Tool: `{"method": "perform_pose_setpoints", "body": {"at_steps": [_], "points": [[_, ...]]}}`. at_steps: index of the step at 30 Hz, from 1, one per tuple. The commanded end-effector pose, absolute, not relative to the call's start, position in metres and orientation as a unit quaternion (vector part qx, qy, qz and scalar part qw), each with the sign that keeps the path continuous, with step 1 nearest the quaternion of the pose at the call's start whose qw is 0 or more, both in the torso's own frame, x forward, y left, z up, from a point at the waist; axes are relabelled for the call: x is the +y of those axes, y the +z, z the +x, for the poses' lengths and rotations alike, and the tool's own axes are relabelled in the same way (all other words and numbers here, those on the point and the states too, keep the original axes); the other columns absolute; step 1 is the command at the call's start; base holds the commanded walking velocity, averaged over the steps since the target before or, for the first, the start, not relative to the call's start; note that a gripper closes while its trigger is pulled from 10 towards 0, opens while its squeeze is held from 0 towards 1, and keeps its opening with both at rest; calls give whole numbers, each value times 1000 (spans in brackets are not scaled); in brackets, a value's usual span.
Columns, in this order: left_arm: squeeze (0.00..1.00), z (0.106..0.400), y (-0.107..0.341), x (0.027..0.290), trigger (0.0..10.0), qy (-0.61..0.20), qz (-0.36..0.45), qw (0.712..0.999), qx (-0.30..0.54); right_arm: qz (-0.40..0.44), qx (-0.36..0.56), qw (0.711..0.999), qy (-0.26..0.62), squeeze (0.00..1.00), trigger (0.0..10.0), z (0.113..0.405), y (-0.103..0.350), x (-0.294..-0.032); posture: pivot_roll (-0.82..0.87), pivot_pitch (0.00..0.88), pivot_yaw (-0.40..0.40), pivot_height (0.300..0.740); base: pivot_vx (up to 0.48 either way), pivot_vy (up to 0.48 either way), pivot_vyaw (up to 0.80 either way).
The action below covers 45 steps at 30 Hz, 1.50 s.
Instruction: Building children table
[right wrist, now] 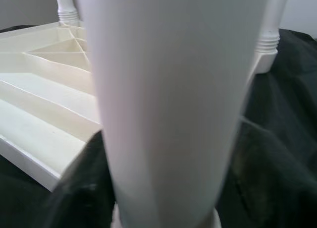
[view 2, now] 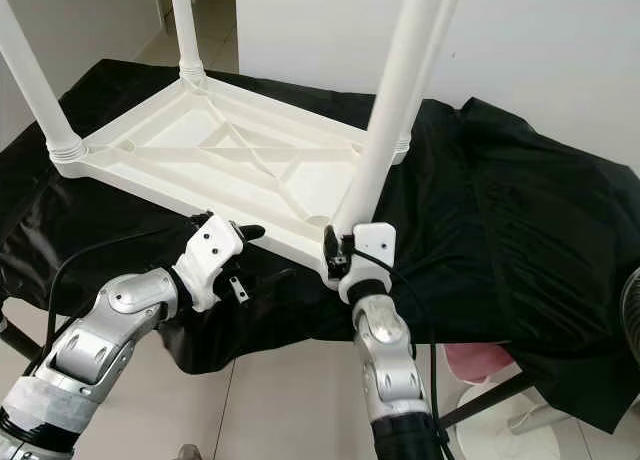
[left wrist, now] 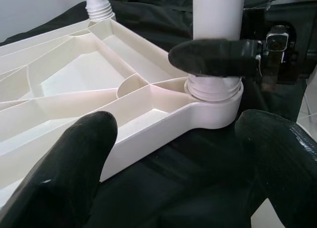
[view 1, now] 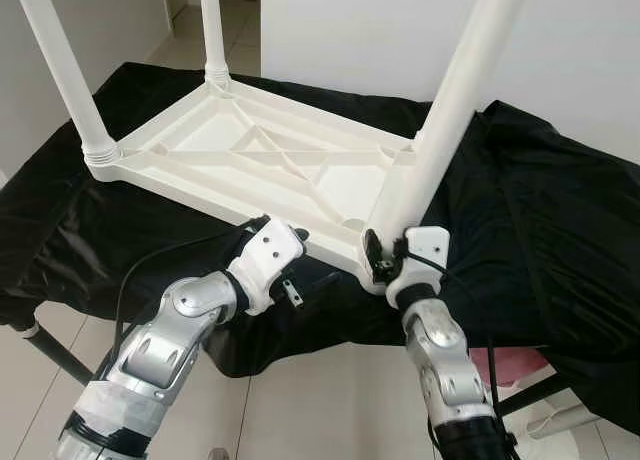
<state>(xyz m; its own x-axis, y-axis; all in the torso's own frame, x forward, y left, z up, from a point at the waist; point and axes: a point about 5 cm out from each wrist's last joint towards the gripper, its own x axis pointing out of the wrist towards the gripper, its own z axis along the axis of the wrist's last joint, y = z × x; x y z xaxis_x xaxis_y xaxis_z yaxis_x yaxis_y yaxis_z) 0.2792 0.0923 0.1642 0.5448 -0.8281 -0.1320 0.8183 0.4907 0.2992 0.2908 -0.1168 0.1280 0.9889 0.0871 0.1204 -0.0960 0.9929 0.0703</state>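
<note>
We clamp the right gripper point(view 1: 385, 252) on the near leg point(view 1: 445, 115) to seat it; left gripper point(left wrist: 168, 153), fingers spread and empty, sits beside the upturned tabletop point(view 1: 250, 155).

You see two silver segmented arms, white wrist housings, black cables, and long black fingers on left gripper point(view 1: 285, 228) and right gripper point(view 1: 378, 252).
</note>
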Motion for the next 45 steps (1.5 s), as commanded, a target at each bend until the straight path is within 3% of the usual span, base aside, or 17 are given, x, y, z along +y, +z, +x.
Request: {"method": "perform_pose_setpoints", "body": {"at_steps": [1, 9, 10, 12, 13, 25, 37, 38, 39, 42, 43, 45], "points": [[0, 276, 163, 89, 10000, -495, 169, 852, -14, 63, -61, 995, 45, 1000, 10000, 287, 127, -112, 25, 17, -86, 740, 0, 0, 0], [0, 272, 162, 86, 10000, -493, 167, 853, -17, 74, -90, 988, 99, 1000, 10000, 281, 136, -123, 33, 36, -96, 740, 0, 0, 0], [0, 270, 160, 82, 10000, -497, 168, 851, -17, 78, -91, 984, 135, 451, 10000, 281, 137, -129, 30, 42, -101, 740, 0, 0, 0], [0, 270, 160, 81, 10000, -498, 169, 850, -16, 79, -92, 981, 149, 451, 10000, 281, 138, -132, 29, 43, -102, 740, 0, 0, 0], [0, 271, 159, 82, 10000, -497, 171, 850, -15, 63, -94, 975, 191, 0, 10000, 282, 139, -137, 26, 44, -101, 740, 0, 0, 0], [0, 276, 163, 84, 10000, -491, 172, 854, -19, -2, -62, 949, 310, 0, 10000, 297, 137, -156, 29, 36, -92, 740, 0, 0, 0], [0, 282, 167, 82, 10000, -490, 176, 853, -26, -29, -31, 922, 386, 0, 10000, 326, 132, -146, 27, 16, -82, 740, 0, 0, 0], [0, 283, 168, 82, 10000, -489, 177, 854, -27, -29, -30, 921, 387, 0, 4353, 327, 132, -146, 29, 17, -83, 740, 0, 0, 0], [0, 283, 168, 82, 10000, -489, 178, 854, -27, -31, -30, 922, 386, 0, 2000, 328, 132, -147, 29, 17, -83, 740, 0, 0, 0], [0, 283, 168, 82, 10000, -488, 178, 854, -28, -32, -31, 921, 386, 0, 2000, 329, 132, -148, 29, 17, -83, 740, 0, 0, 0], [0, 283, 168, 82, 10000, -488, 179, 854, -28, -32, -30, 921, 387, 0, 0, 330, 132, -149, 30, 18, -85, 740, 0, 0, 0], [0, 283, 167, 83, 10000, -487, 177, 855, -27, -33, -29, 920, 390, 0, 0, 331, 131, -153, 29, 19, -86, 740, 0, 0, 0]]}}
